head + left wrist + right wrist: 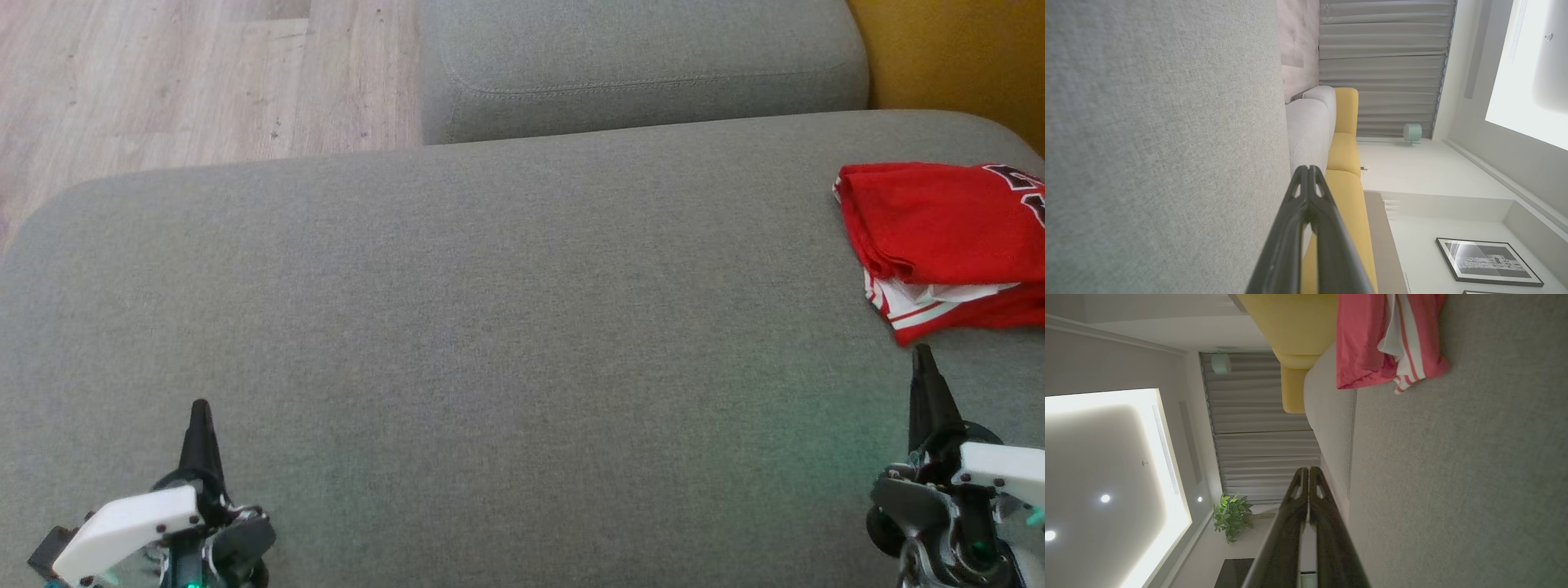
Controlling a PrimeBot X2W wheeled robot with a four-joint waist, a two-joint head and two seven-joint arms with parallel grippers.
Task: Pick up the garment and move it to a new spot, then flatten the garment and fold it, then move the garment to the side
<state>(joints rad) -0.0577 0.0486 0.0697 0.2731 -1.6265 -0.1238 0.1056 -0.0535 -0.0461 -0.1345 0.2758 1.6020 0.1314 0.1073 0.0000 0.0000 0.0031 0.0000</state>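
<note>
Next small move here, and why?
Probably open the right hand and ease it forward to the red garment. It lies loosely folded on the sofa cushion just beyond that hand's tips, both hands are shut and empty, and the left hand is far off.

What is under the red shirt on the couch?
The red shirt lies folded on the grey couch cushion, so the cushion is under it. A white striped layer peeks out beneath the top red fold. Anything else underneath is covered.

Red garment (939, 220), seemingly white-striped trim, grey sofa (490, 327)
</note>
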